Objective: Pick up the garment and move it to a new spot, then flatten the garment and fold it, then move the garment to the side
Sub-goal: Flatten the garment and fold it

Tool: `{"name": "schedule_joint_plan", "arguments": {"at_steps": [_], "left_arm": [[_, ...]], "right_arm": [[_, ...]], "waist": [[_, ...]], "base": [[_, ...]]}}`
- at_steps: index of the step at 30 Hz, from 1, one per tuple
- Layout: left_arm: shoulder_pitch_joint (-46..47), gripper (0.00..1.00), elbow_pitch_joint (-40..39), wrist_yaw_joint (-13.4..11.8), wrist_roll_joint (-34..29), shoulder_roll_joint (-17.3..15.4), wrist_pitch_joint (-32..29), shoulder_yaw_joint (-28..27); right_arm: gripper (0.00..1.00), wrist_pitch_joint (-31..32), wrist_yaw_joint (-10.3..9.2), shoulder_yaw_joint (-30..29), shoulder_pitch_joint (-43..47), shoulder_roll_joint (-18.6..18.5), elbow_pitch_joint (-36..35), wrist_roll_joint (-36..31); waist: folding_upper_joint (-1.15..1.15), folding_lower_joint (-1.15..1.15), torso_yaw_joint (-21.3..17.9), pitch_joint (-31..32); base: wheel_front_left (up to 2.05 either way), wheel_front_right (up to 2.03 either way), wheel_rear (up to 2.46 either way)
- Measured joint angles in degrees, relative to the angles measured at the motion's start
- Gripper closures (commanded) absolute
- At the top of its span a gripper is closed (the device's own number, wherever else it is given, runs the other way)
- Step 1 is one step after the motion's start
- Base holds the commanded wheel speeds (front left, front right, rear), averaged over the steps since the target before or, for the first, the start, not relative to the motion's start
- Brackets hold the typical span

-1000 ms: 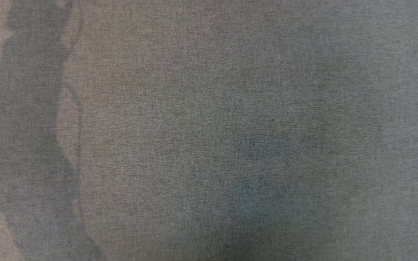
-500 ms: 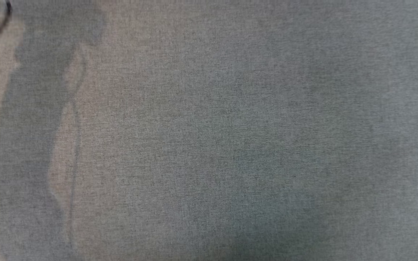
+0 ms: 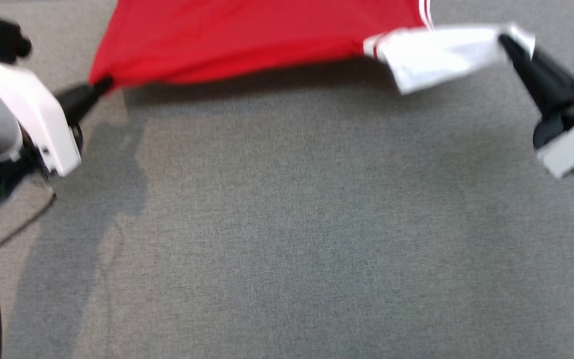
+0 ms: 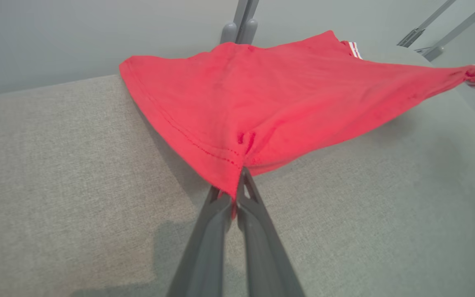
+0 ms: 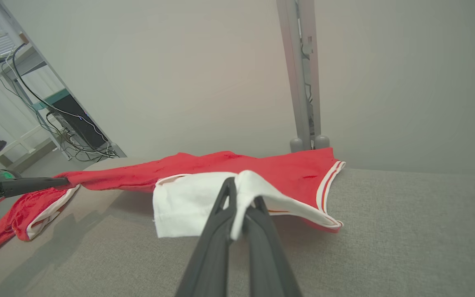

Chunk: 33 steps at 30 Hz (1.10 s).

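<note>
— Holding what, on the left gripper (image 4: 236,185)?
— Fingers pressed together, pinching a red hem corner of the jersey (image 3: 247,40).
— Right gripper (image 5: 241,198)?
— Fingers closed on the white sleeve (image 5: 188,202), with the cloth folded over one tip.
— Position of the jersey?
— Stretched between both grippers. The near edge is lifted off the grey fabric surface (image 3: 287,224), and the far edge lies on it near an upright post (image 5: 303,82). Red shorts (image 5: 27,210) lie apart, near the left gripper.
</note>
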State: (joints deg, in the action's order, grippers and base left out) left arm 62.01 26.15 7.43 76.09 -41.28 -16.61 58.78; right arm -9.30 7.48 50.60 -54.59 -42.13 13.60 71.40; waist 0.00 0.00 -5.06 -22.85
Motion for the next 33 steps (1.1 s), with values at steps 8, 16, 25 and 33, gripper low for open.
{"name": "schedule_joint_plan", "arguments": {"at_steps": [8, 16, 25, 33], "left_arm": [[-16.53, 1.0, -4.68, -1.32, 6.27, -3.26, 4.19, 1.67], [-27.6, 1.0, -13.23, -6.67, 8.68, -5.82, 7.32, 3.65], [-39.14, 1.0, -24.19, -12.99, 11.0, -9.38, 14.17, 4.35], [-42.83, 1.0, -32.95, -18.26, 11.59, -14.01, 13.43, 5.86]], "right_arm": [[1.0, 3.61, 0.0, 4.09, 14.84, -6.0, -5.48, 5.21], [1.0, 5.44, 0.0, 5.68, 23.49, -8.54, -7.81, 6.22], [1.0, 4.23, 0.01, 3.66, 35.69, -11.36, -11.73, 12.03], [1.0, 6.77, 0.01, 3.33, 42.41, -16.41, -15.0, 14.88]], "waist": [[0.0, 0.0, -0.51, 8.35], [0.0, 0.0, -0.76, 11.49], [0.0, 0.0, -0.39, 13.82], [0.0, 0.0, 0.19, 14.45]], "base": [[0.0, 0.0, 0.0], [0.0, 0.0, 0.0], [0.0, 0.0, 0.0], [0.0, 0.0, 0.0]]}}
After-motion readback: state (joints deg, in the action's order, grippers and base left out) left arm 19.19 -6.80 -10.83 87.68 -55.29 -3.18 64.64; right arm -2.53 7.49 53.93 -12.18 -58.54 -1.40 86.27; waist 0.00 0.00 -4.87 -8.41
